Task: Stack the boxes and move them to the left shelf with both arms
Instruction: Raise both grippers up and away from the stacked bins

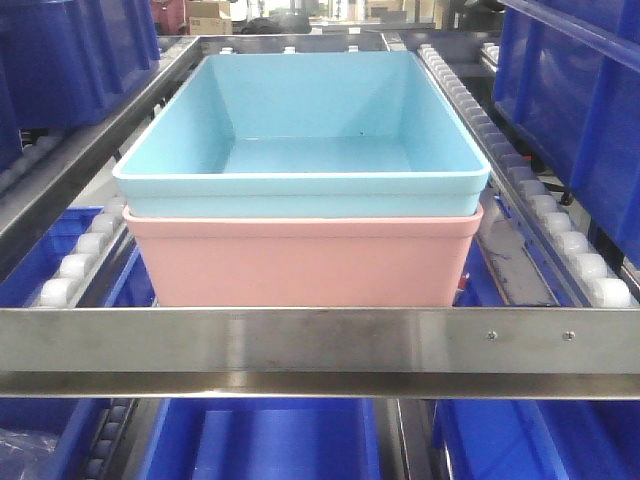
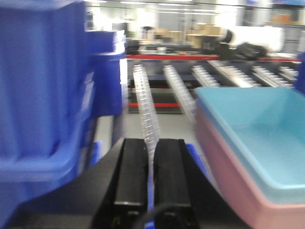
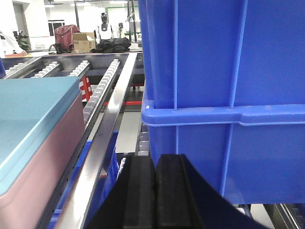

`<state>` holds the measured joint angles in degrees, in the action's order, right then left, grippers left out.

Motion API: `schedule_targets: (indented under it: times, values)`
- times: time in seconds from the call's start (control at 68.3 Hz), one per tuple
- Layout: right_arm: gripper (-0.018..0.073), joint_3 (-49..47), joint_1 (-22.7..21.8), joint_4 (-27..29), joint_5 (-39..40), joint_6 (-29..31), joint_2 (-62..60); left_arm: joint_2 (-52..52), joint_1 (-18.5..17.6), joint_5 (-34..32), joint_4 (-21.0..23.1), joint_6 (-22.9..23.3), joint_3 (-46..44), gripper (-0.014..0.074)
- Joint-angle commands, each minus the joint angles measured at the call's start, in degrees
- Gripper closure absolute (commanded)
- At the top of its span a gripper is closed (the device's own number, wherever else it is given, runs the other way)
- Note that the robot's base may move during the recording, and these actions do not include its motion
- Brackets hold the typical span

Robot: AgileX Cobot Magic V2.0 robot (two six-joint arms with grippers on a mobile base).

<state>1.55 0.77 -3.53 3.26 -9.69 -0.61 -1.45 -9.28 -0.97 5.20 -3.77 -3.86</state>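
On shelf [image 1: 320, 340] — blue box [image 1: 300, 130] atop pink [image 1: 300, 265]

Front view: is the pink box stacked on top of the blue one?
No. The light blue box sits nested on top of the pink box, which rests on the steel shelf.

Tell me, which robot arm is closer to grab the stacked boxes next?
Neither clearly. The left gripper and right gripper both sit shut beside the pink box holding the blue box.
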Motion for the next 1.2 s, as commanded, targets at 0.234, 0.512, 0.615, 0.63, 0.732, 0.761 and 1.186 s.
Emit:
schedule_targets:
  times: [0.234, 0.512, 0.615, 0.63, 0.732, 0.761, 1.186]
  values:
    - [0.0471, 0.07, -0.25, 0.1, 4.78, 0.68, -0.14, 2.99, 2.19, -5.11, -1.24, 3.77, 6.26, 0.0588]
    - [0.0471, 0.07, -0.25, 0.1, 4.78, 0.68, -0.14, 2.99, 2.09, -6.95, -1.12, 3.77, 7.07, 0.0588]
    - [0.0471, 0.07, -0.25, 0.1, 4.78, 0.68, -0.14, 2.99, 2.09, -6.95, -1.12, 3.77, 7.07, 0.0588]
    - [0.0471, 0.07, -0.25, 0.1, 4.78, 0.68, -0.14, 2.99, 2.09, -6.95, -1.12, 3.77, 7.07, 0.0588]
    - [0.0471, 0.07, -0.25, 0.1, 4.78, 0.68, -0.14, 2.99, 2.09, -6.95, -1.12, 3.77, 7.07, 0.0588]
    - [0.0471, 0.07, -0.25, 0.1, 4.78, 0.68, -0.14, 2.99, 2.09, -6.95, -1.12, 3.77, 7.07, 0.0588]
    - [0.0471, 0.07, -0.25, 0.1, 4.78, 0.68, -0.14, 2.99, 2.09, -6.95, -1.12, 3.77, 7.07, 0.0588]
